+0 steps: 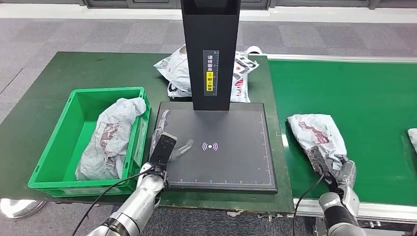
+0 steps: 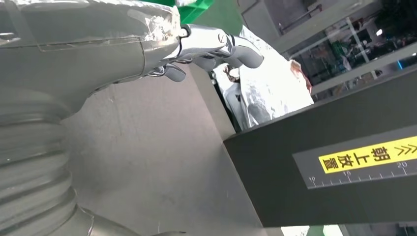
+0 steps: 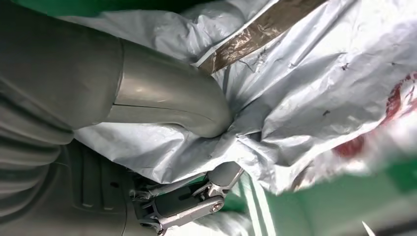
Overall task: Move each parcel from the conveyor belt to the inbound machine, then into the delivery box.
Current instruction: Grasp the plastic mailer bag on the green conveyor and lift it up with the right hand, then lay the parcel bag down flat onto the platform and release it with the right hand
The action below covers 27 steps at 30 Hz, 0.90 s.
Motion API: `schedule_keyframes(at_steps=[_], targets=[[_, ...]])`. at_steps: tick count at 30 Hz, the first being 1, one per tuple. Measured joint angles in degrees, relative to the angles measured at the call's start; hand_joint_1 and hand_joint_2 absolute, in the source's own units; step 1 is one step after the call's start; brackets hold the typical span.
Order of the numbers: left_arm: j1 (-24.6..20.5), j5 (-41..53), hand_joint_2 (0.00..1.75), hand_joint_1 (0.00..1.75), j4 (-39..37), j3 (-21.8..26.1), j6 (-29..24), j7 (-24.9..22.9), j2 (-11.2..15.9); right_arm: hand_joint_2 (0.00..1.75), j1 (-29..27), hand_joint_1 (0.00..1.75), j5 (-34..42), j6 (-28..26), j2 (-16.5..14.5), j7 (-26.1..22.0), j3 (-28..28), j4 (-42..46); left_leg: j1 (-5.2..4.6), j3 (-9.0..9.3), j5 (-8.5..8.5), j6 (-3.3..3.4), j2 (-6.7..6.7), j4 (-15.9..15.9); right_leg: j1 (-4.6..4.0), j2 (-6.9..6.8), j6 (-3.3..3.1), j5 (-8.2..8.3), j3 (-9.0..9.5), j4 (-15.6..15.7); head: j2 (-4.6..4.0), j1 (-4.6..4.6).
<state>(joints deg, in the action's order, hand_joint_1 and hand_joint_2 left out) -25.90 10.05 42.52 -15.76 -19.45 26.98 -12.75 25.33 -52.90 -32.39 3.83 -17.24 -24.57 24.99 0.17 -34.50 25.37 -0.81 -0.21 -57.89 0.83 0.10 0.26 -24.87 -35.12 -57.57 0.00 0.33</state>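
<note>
A grey plastic parcel (image 1: 316,131) with red print lies on the green conveyor belt (image 1: 364,98) at the right. My right hand (image 1: 336,172) grips its near end; in the right wrist view the thumb (image 3: 162,101) presses into the parcel (image 3: 314,93) while a finger (image 3: 196,196) curls under its edge. My left hand (image 1: 164,141) hovers empty with fingers extended over the left edge of the black inbound machine platform (image 1: 231,162). The green delivery box (image 1: 105,91) at the left holds one parcel (image 1: 110,137).
The machine's black column (image 1: 210,54) rises at the platform's back, and a further parcel (image 1: 173,69) lies behind it. Part of one more parcel (image 1: 413,137) shows at the belt's right edge. The left wrist view shows the column (image 2: 339,162) and the parcel behind it (image 2: 268,93).
</note>
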Motion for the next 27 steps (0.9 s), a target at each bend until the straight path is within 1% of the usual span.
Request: schedule_keyframes(at_steps=[2,3,4,7,9,10,12,14,17,21,24,27], targets=[[0.2,0.84,1.75,0.0,0.28,0.43,-0.78,0.46,-0.04,1.75,-0.82,1.75,10.87,-1.05,-0.9,-6.96,1.0,4.02,0.0,0.0,0.0,0.0,-0.02,0.0,0.0,0.0,0.01,-0.01,-0.02,0.0,0.0,0.0],[0.32,1.21,1.75,0.0,0.43,0.64,-1.08,0.69,-0.07,1.75,-1.39,1.75,15.8,-1.22,-1.38,-8.92,1.97,6.67,0.0,0.01,0.0,0.0,-0.02,0.0,0.0,-0.01,0.02,-0.02,-0.02,0.0,0.0,-0.01],[0.42,1.47,1.75,0.0,0.56,0.86,-1.28,0.85,-0.09,1.75,-1.97,1.75,19.24,-1.25,-1.78,-9.62,3.17,9.29,0.0,0.01,0.0,0.0,-0.02,0.0,0.0,-0.01,0.02,-0.03,-0.02,0.0,0.0,-0.01],[0.63,1.94,1.75,0.0,0.77,1.4,-1.82,1.14,-0.11,1.75,-3.66,1.75,25.27,-1.25,-2.68,-10.81,6.65,16.02,0.0,0.0,0.0,0.0,-0.03,0.0,0.0,-0.03,0.03,-0.04,-0.03,0.0,0.0,0.0],[0.67,2.73,1.75,0.0,0.78,1.61,-2.71,1.64,-0.13,1.75,-5.36,1.75,28.93,-1.9,-3.52,-13.39,8.9,21.11,0.0,-0.02,0.0,0.0,-0.04,0.0,0.0,-0.03,0.03,-0.04,-0.03,0.0,0.0,0.0],[0.68,3.28,1.75,0.0,0.79,1.67,-3.17,1.93,-0.14,1.75,-6.32,1.75,29.48,-2.92,-4.03,-14.54,10.35,23.98,0.0,-0.02,0.0,0.0,-0.04,0.01,0.0,-0.03,0.03,-0.04,-0.03,0.0,0.0,0.0],[0.68,4.2,1.75,0.0,0.9,1.68,-3.68,2.26,-0.21,1.75,-8.14,1.75,27.11,-5.57,-5.17,-15.27,13.87,29.68,0.01,-0.01,0.01,-0.01,-0.02,0.01,-0.01,0.0,0.02,-0.04,-0.05,0.0,0.0,0.0],[0.67,4.84,1.75,0.0,1.15,1.68,-3.74,2.19,-0.37,1.75,-9.87,1.75,22.28,-7.15,-6.33,-14.53,17.78,35.01,0.01,-0.01,0.01,-0.01,-0.01,0.01,-0.02,0.02,0.02,-0.05,-0.07,0.0,0.0,0.0],[0.66,5.29,1.75,0.0,1.47,1.68,-3.74,2.01,-0.58,1.75,-12.09,1.75,17.26,-7.54,-7.92,-13.69,22.28,41.05,0.02,-0.01,0.01,-0.01,-0.02,0.01,-0.02,-0.01,0.01,-0.07,-0.08,0.0,0.0,-0.01],[0.63,5.62,1.75,0.0,1.69,1.68,-3.86,1.97,-0.65,1.75,-14.33,1.75,15.5,-7.49,-9.22,-12.25,26.42,45.9,0.01,-0.04,0.01,-0.01,-0.07,0.01,-0.02,-0.11,0.01,-0.08,-0.06,0.0,0.0,-0.01],[0.55,5.52,1.75,0.0,1.71,1.68,-4.16,2.08,-0.64,1.75,-14.95,1.75,13.66,-5.43,-9.17,-7.72,31.23,47.26,0.01,-0.02,0.01,-0.01,0.02,0.01,0.0,0.0,0.01,-0.08,-0.07,0.0,0.0,0.0],[0.31,4.82,1.75,0.0,1.8,1.68,-4.29,2.2,-0.6,1.75,-14.93,1.75,9.22,-2.27,-8.7,-2.37,36.9,46.64,0.0,-0.01,0.02,-0.01,0.04,0.01,0.0,0.04,0.01,-0.07,-0.08,0.01,0.0,-0.01]])
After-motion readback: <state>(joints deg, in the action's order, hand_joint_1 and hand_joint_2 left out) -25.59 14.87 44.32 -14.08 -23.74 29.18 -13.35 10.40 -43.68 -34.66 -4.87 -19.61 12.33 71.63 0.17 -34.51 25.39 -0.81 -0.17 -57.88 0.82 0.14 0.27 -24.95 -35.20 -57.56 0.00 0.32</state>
